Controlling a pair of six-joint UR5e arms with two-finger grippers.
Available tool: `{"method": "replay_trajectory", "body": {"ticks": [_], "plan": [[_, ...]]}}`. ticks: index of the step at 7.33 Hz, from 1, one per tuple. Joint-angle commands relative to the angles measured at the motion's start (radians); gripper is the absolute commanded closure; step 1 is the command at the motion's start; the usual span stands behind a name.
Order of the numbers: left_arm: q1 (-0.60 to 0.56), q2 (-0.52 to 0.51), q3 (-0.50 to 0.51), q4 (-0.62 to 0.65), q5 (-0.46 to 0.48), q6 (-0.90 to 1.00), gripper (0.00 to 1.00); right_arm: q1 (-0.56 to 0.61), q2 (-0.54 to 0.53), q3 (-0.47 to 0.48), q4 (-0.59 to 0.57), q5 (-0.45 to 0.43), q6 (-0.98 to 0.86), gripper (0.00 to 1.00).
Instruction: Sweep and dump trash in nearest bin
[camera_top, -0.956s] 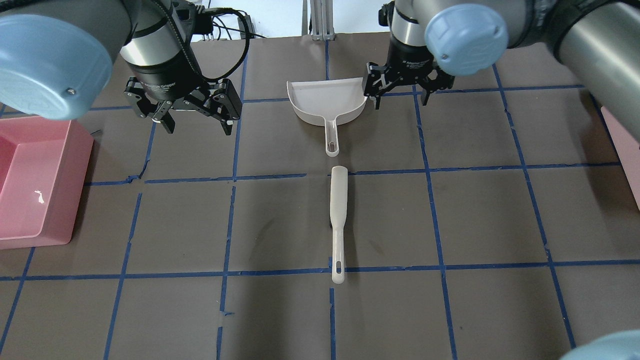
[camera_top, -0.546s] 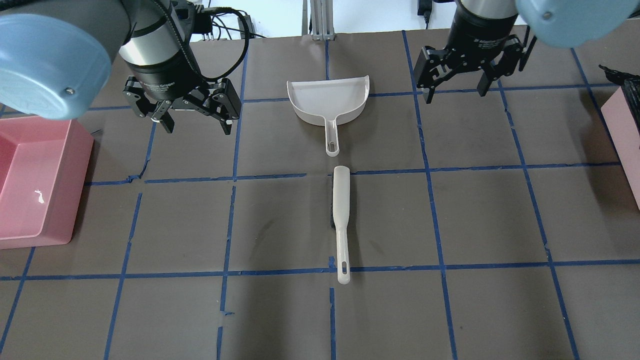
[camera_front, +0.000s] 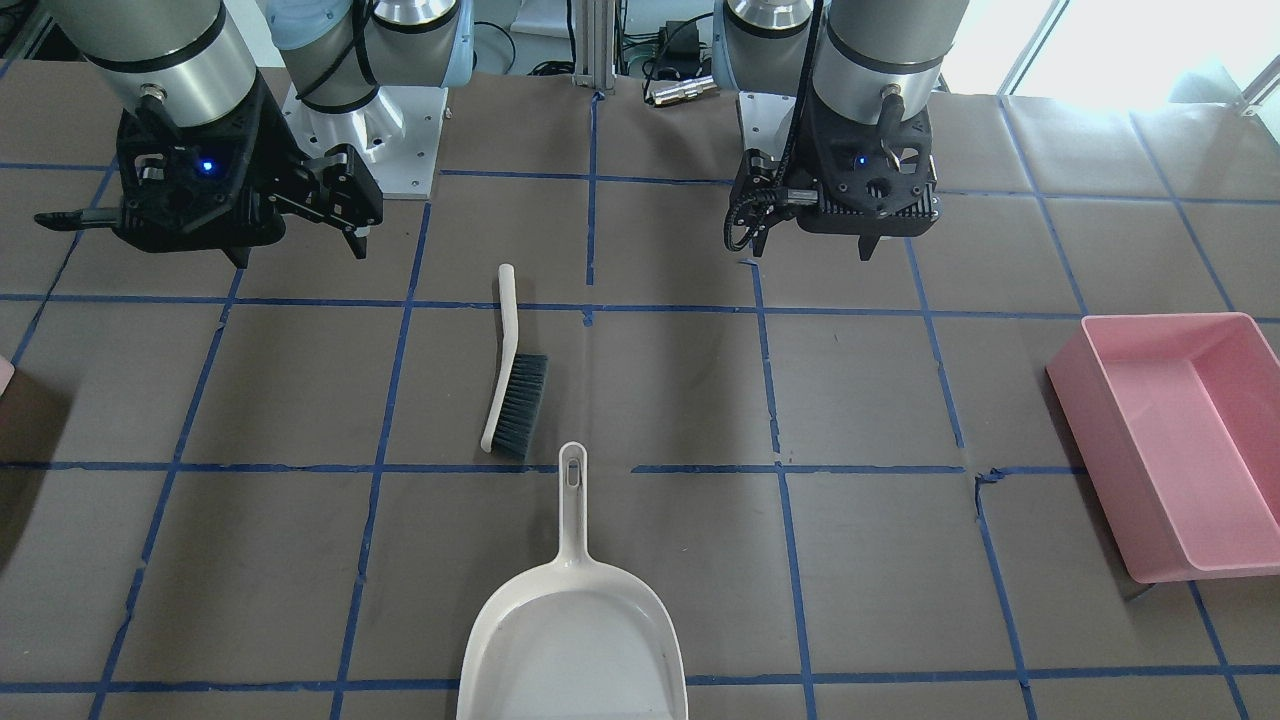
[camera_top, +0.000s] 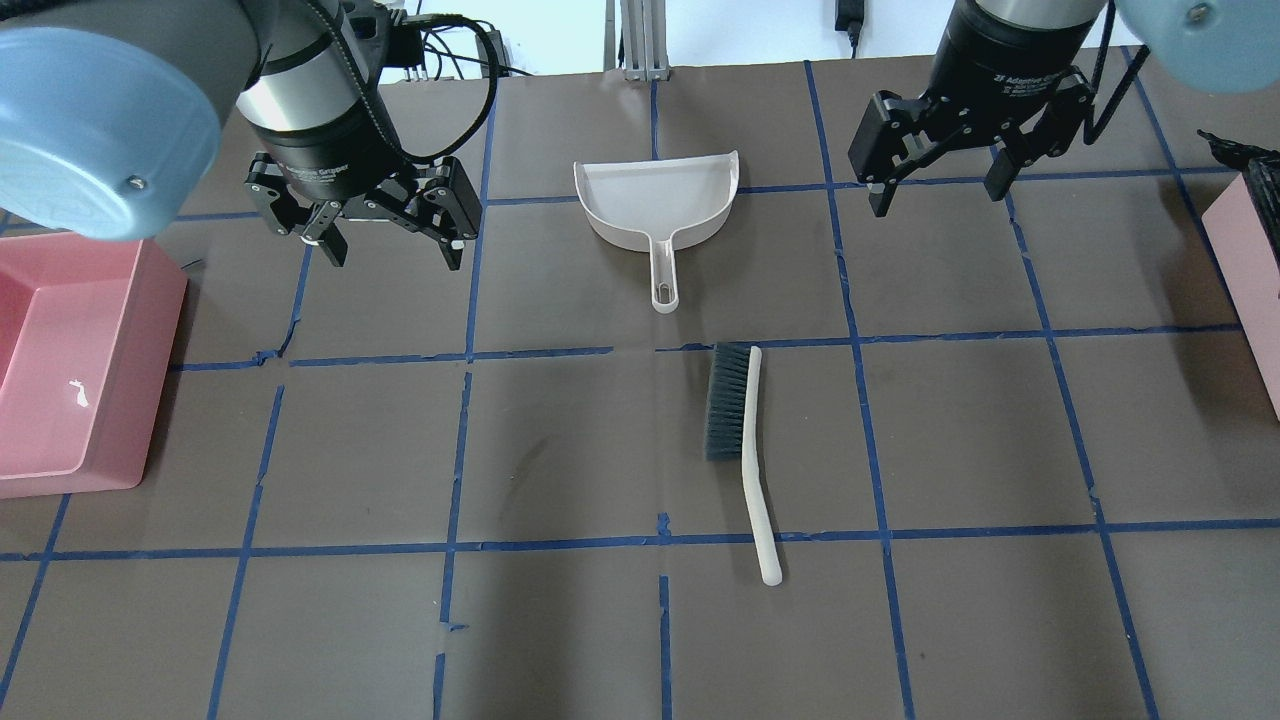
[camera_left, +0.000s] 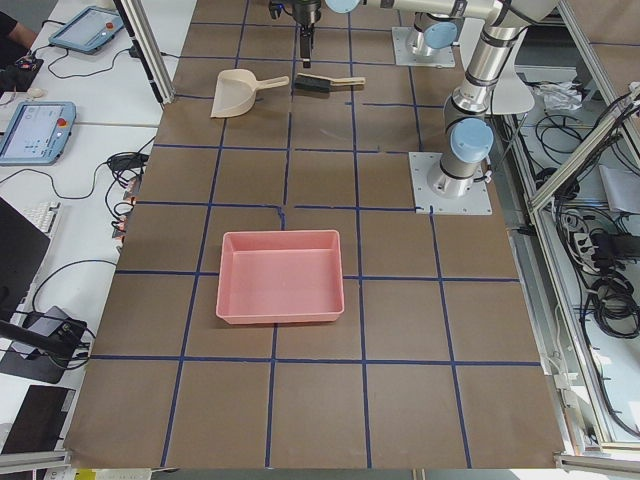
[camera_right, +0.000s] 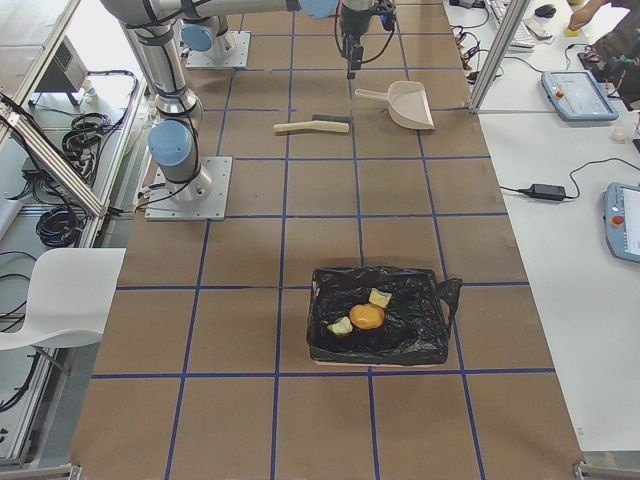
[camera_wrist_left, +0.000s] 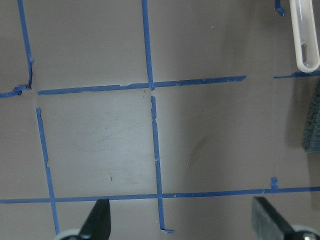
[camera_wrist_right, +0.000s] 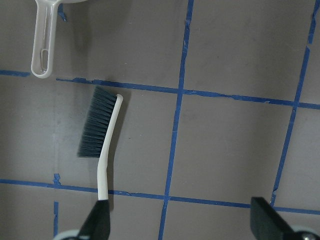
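A white brush (camera_top: 748, 450) with dark bristles lies on its side mid-table, bristles toward my left; it also shows in the right wrist view (camera_wrist_right: 102, 140) and the front view (camera_front: 505, 370). The white dustpan (camera_top: 655, 205) lies flat beyond it, handle toward the brush. My left gripper (camera_top: 395, 258) hangs open and empty to the left of the dustpan. My right gripper (camera_top: 938, 200) hangs open and empty to its right. The pale pink bin (camera_top: 1250, 270) shows at the right edge, and as a small corner in the front view (camera_front: 4, 375).
A large pink rectangular tray (camera_top: 110, 400) sits at my left, empty. In the exterior right view a black-bag-lined container (camera_right: 330, 350) holds orange and yellow scraps. Blue tape lines grid the brown table.
The brush, upright on its bristles before, has tipped onto its side and shifted right. My right gripper moved right, away from the dustpan's corner. The left gripper stayed put.
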Motion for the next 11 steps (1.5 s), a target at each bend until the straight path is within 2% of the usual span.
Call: {"method": "replay_trajectory", "body": {"ticks": [1, 11], "plan": [[0.001, 0.000, 0.000, 0.000, -0.002, 0.000, 0.00, 0.001, 0.003, 0.001, -0.002, 0.000, 0.004, 0.00], [0.002, -0.003, -0.002, 0.005, 0.004, 0.014, 0.00, 0.001, 0.006, 0.003, -0.002, -0.009, 0.006, 0.00]]}}
